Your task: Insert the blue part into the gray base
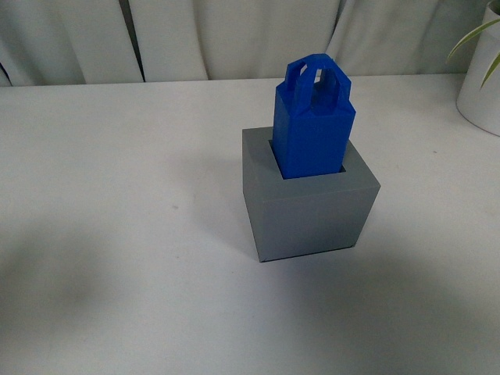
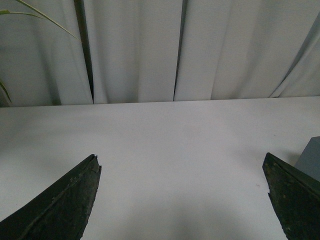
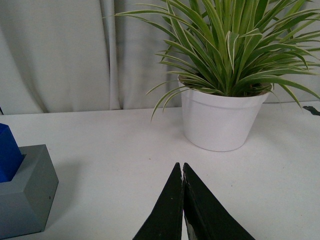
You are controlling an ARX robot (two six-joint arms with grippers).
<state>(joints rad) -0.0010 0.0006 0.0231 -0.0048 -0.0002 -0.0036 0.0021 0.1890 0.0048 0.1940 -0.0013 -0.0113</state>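
Note:
The blue part (image 1: 314, 129) stands upright in the square recess of the gray base (image 1: 308, 207) at the middle of the white table, its loop handle on top. Neither arm shows in the front view. In the left wrist view my left gripper (image 2: 182, 162) is open over bare table, with a corner of the gray base (image 2: 311, 159) beside one finger. In the right wrist view my right gripper (image 3: 182, 167) is shut with nothing in it, and the gray base (image 3: 25, 195) holding the blue part (image 3: 8, 152) sits off to one side, apart from it.
A potted plant in a white pot (image 3: 222, 117) stands on the table beyond my right gripper; its pot (image 1: 480, 86) shows at the front view's far right. White curtains (image 1: 234, 35) hang behind the table.

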